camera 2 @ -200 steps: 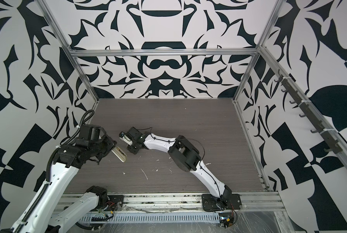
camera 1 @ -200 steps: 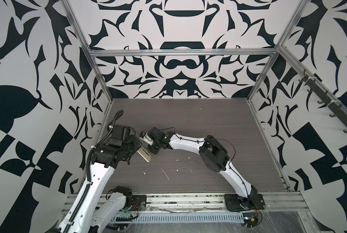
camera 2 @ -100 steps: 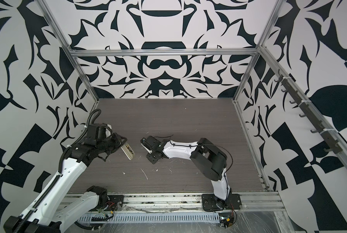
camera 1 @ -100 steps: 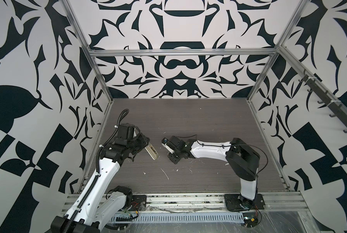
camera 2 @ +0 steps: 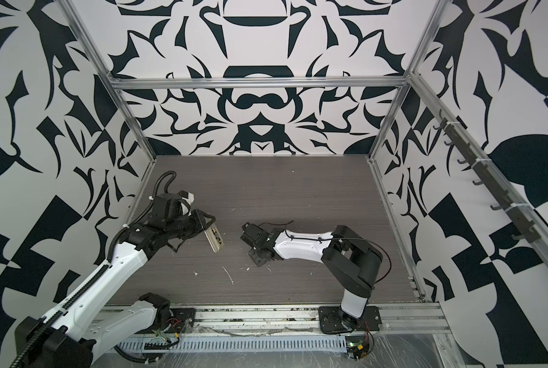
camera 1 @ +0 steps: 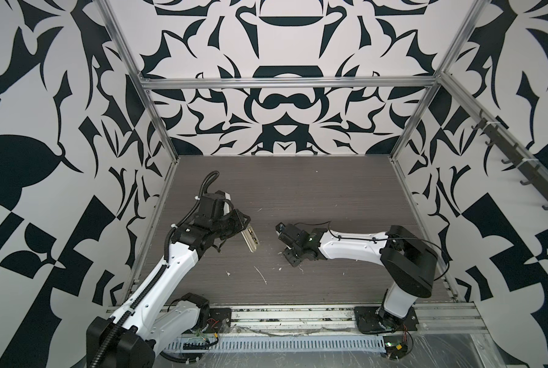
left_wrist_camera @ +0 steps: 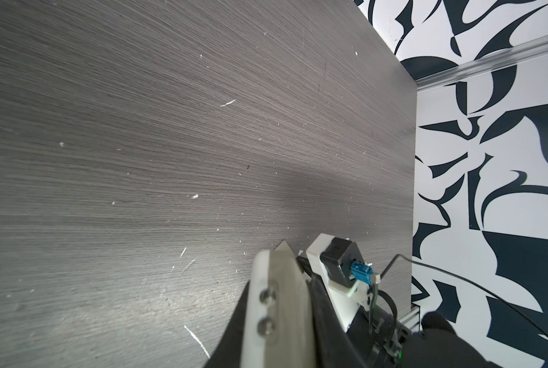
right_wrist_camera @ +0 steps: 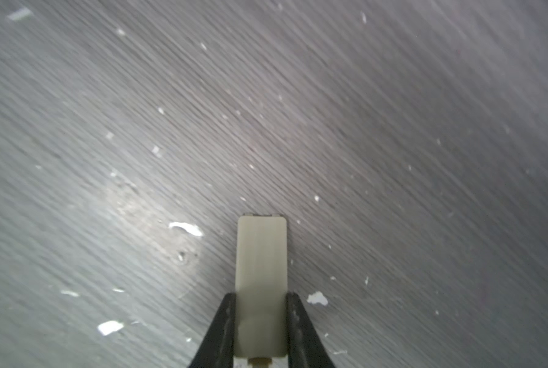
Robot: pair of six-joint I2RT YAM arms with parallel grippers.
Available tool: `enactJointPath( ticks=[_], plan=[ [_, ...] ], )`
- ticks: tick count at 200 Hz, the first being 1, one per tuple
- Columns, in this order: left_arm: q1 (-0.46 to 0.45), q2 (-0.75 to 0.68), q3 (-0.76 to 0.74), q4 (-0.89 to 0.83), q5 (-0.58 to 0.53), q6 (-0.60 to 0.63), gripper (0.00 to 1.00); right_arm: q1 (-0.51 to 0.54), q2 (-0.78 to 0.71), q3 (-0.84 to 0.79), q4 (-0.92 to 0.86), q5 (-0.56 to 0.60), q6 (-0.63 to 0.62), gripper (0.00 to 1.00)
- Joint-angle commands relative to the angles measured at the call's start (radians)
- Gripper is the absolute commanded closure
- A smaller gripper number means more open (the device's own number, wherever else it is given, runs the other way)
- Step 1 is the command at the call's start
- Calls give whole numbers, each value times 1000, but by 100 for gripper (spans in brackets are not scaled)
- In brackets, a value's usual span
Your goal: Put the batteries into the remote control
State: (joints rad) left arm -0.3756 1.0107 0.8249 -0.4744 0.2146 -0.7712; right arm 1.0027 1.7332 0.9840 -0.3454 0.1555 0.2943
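My left gripper [camera 1: 243,230] is shut on one end of the slim white remote control [camera 1: 251,241], which sticks out tilted above the table's left middle in both top views [camera 2: 214,239]. The left wrist view shows the remote [left_wrist_camera: 276,296] edge-on between the black fingers [left_wrist_camera: 322,315]. To its right, well apart, my right gripper [camera 1: 293,258] hangs low over the table. In the right wrist view it [right_wrist_camera: 261,318] is shut on a pale flat rectangular cover piece [right_wrist_camera: 261,255]. No separate batteries show; dark marks on the remote's face are too small to identify.
White flecks and a scratch [camera 1: 261,274] dot the dark wood-grain table [camera 1: 314,191]. Patterned walls enclose it on three sides. A metal rail [camera 1: 291,315] with both arm bases runs along the front edge. A hook rack [camera 1: 518,165] lines the right wall.
The right gripper has pulled away from the remote, moving right and lower with the pale piece. The left gripper has carried the remote a little to the right.
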Motion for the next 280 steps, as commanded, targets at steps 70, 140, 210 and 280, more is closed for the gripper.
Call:
enactJointPath(
  ticks=[70,140,210,280],
  plan=[
    [-34,-18,-13,39,1,5,100,-1,-39,-58,3,28,77,73],
    [-68,-26,-24,52,-20,-6,100,-1,-62,-95,-2,28,123,62],
    [-77,-40,-45,69,-32,-14,100,-1,-54,-83,-16,13,132,54],
    [-77,-52,-59,66,-32,-17,100,-1,-48,-89,-13,10,134,78]
  ],
)
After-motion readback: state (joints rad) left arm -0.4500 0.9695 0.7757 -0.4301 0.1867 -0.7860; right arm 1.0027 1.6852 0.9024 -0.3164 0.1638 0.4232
